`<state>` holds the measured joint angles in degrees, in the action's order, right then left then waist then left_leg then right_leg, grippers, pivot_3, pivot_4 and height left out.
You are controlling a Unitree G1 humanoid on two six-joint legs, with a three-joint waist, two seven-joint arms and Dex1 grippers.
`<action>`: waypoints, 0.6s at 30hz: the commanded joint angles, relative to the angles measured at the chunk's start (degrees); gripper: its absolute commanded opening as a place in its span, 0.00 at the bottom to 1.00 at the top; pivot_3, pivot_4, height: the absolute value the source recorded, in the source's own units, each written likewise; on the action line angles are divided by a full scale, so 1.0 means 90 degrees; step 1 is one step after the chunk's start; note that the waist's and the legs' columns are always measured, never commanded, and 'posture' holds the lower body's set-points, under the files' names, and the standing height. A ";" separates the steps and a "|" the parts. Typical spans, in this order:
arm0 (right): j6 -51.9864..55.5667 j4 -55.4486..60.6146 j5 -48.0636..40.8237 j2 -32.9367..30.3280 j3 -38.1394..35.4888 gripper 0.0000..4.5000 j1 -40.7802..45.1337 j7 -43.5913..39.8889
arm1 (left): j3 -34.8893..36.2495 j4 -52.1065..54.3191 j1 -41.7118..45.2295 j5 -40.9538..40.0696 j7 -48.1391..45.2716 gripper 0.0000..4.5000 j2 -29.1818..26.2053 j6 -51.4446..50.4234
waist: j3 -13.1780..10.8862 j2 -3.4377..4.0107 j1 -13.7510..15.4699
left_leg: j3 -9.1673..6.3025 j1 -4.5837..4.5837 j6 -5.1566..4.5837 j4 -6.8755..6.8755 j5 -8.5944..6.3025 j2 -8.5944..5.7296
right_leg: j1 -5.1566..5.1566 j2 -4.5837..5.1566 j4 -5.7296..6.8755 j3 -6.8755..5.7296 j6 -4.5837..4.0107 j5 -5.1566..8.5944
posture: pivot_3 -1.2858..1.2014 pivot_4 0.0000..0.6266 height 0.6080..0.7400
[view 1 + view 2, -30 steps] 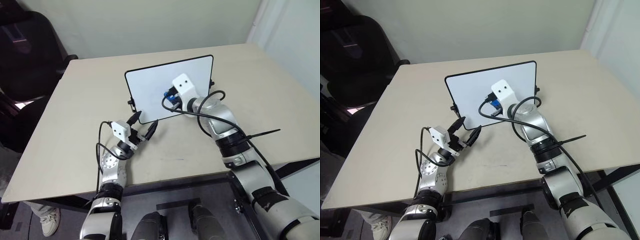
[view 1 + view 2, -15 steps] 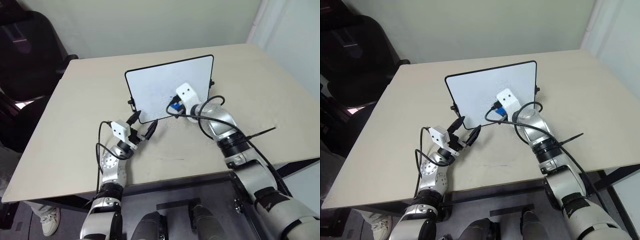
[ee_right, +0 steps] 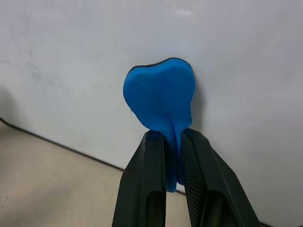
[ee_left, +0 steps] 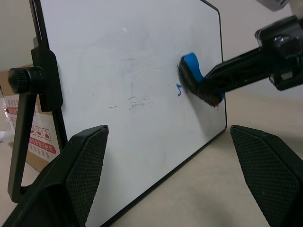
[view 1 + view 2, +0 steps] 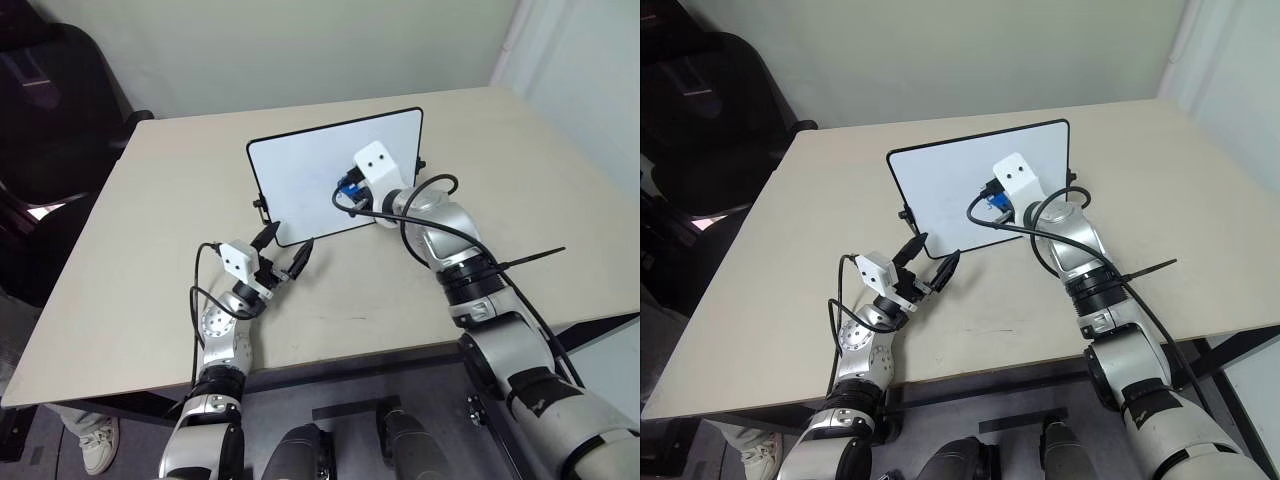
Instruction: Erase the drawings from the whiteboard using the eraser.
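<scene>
The right gripper (image 3: 171, 156), clamped on the eraser (image 3: 161, 97), had swept back up the board (image 5: 300, 175) from its lower edge; a blue mark (image 4: 179, 90) remained beside it, so wiping wasn't finished; the left gripper (image 5: 288, 250) stayed spread wide at the board's near-left corner.

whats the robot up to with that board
It is wiping a whiteboard that stands upright on a beige table. The right claw is shut on a blue eraser, pressing it against the board's face. A small blue scribble is left right beside the eraser, with faint grey smears further along the surface. The left claw hangs open near the board's lower corner, holding nothing.
</scene>
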<state>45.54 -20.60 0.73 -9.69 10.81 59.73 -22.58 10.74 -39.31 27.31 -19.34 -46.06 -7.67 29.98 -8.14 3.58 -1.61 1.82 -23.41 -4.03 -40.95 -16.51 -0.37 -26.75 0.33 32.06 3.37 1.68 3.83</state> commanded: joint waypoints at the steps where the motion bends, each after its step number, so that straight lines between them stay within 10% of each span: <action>1: -0.0153 0.0421 -0.0067 0.0133 -0.0072 0.08 0.0242 0.0009 | 0.0000 -0.0146 -0.0118 -0.0071 -0.0019 1.00 0.0120 0.0086 | 0.0000 0.0000 -0.0001 | 0.0000 0.0000 0.0000 0.0000 0.0000 0.0000 | 0.0000 0.0000 0.0000 -0.0001 0.0000 0.0000 | 0.52 0.24 0.90; 18: -0.0327 -0.0813 0.0047 0.0210 0.0015 0.08 -0.0256 0.0035 | -0.0010 -0.0015 -0.0202 -0.0063 -0.0010 1.00 0.0103 0.0074 | 0.0001 -0.0001 0.0004 | 0.0000 0.0005 0.0000 0.0000 0.0000 0.0001 | 0.0003 0.0001 0.0000 -0.0001 0.0004 0.0002 | 0.52 0.24 0.90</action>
<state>44.11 -28.82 0.81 -7.85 12.00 55.41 -23.00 10.68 -38.74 27.04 -19.34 -46.13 -7.59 29.98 -8.14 3.57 -1.57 1.82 -23.37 -4.03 -40.96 -16.51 -0.37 -26.72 0.33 32.06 3.36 1.72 3.85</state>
